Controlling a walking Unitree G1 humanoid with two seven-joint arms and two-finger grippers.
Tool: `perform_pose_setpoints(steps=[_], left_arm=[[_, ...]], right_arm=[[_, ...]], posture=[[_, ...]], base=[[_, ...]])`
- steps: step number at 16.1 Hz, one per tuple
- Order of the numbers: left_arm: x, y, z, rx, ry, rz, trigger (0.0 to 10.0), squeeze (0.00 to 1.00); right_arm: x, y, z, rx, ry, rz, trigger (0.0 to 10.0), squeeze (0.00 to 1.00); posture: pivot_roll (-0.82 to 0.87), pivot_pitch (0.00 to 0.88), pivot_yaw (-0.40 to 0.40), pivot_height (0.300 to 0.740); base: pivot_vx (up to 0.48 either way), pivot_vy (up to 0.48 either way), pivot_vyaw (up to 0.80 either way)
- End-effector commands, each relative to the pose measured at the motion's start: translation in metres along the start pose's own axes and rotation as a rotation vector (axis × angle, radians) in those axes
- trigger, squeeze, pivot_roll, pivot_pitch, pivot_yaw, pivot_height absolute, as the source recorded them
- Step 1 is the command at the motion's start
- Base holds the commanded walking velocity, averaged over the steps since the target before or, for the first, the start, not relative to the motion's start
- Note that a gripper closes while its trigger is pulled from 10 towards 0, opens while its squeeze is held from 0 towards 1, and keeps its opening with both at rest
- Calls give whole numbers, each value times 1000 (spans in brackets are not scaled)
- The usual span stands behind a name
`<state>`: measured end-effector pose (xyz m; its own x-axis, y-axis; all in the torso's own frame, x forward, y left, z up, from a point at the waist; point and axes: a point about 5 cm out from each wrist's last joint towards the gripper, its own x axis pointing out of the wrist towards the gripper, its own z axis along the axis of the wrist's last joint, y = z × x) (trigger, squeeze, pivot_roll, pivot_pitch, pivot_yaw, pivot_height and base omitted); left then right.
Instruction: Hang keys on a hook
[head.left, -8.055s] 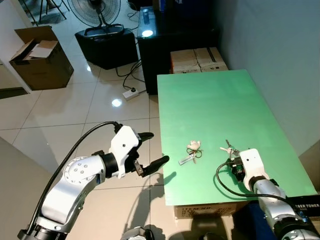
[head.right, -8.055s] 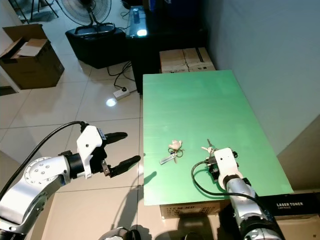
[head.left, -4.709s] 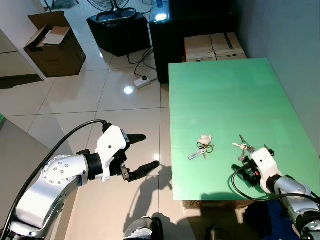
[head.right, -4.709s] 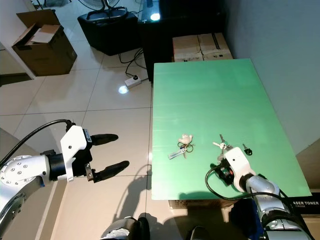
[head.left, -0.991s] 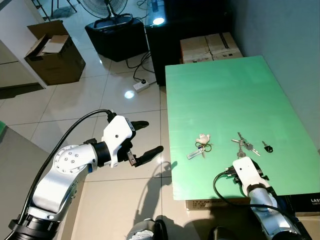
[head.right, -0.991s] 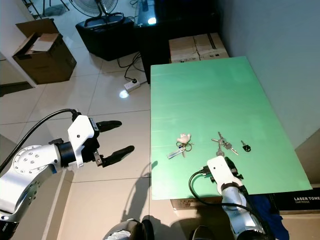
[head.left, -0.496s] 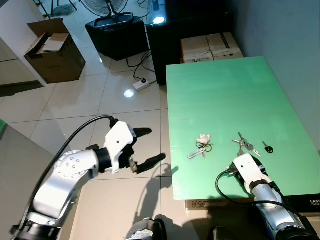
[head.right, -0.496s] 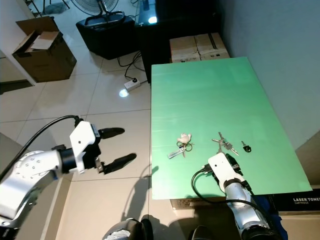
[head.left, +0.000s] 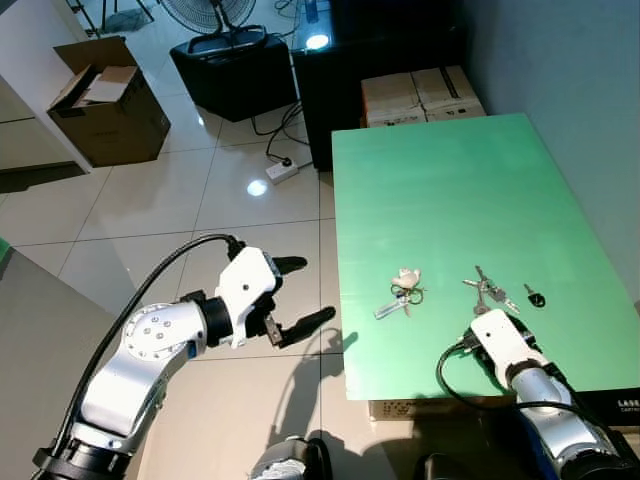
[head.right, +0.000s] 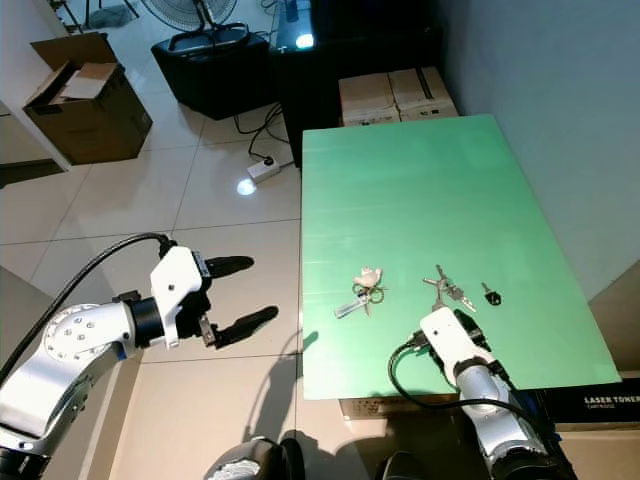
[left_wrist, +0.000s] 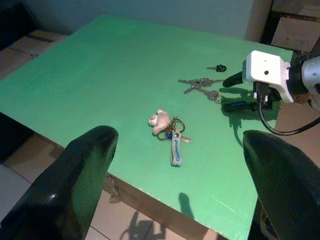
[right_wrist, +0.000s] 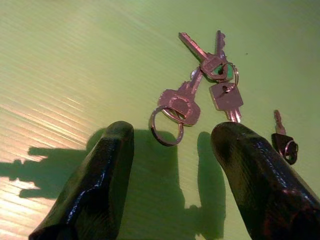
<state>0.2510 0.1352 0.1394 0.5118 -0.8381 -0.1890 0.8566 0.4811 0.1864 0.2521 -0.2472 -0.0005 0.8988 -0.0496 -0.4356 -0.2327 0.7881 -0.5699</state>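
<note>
Three sets of keys lie on the green table (head.left: 440, 190): a bunch with a white charm and a blue tag (head.left: 402, 291), a silver key bunch (head.left: 487, 292) and a small black-headed key (head.left: 536, 296). My right gripper (right_wrist: 175, 132) is low over the table's near edge, open, its fingers pointing at the silver key bunch (right_wrist: 210, 80). The bunch's loose ring lies just ahead of the fingertips, untouched. My left gripper (head.left: 318, 288) hangs open over the floor left of the table, holding nothing and facing the charm bunch (left_wrist: 167, 131).
Cardboard boxes (head.left: 420, 95) and a black cabinet (head.left: 390, 50) stand past the table's far end. A grey wall runs along its right side. On the tiled floor to the left are an open cardboard box (head.left: 105, 100), a fan on a black case (head.left: 235, 65) and a power strip (head.left: 283, 172).
My right gripper has turned a little near the silver keys. The left gripper has stayed about where it was. The keys have not moved.
</note>
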Motion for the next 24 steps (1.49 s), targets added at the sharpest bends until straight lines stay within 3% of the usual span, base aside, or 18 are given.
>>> perform_pose_setpoints(steps=[1, 7, 8, 9, 10, 24], left_arm=[[-2, 1, -3, 15, 17, 10, 10000, 0], [0, 0, 0, 19, 8, 12, 10000, 0], [0, 0, 0, 19, 7, 12, 10000, 0], [0, 0, 0, 20, 6, 12, 10000, 0], [0, 0, 0, 20, 5, 11, 10000, 0], [-1, -1, 2, 5, -2, 4, 10000, 0]], right_arm=[[1, -1, 1, 0, -5, 0, 10000, 0], [5, 0, 4, 7, -26, 37, 10000, 0], [6, 1, 5, 5, -28, 47, 3608, 0], [6, 1, 5, 1, -28, 50, 3608, 0], [6, 1, 5, 1, -28, 54, 0, 0], [7, -4, 0, 5, -3, 49, 0, 0]], posture=[[61, 114, 150, 740], [67, 111, 148, 740], [67, 112, 148, 740], [67, 112, 148, 740], [67, 114, 146, 740], [73, 121, 149, 740]], base=[[0, 0, 0], [0, 0, 0], [0, 0, 0], [0, 0, 0], [0, 0, 0], [0, 0, 0]])
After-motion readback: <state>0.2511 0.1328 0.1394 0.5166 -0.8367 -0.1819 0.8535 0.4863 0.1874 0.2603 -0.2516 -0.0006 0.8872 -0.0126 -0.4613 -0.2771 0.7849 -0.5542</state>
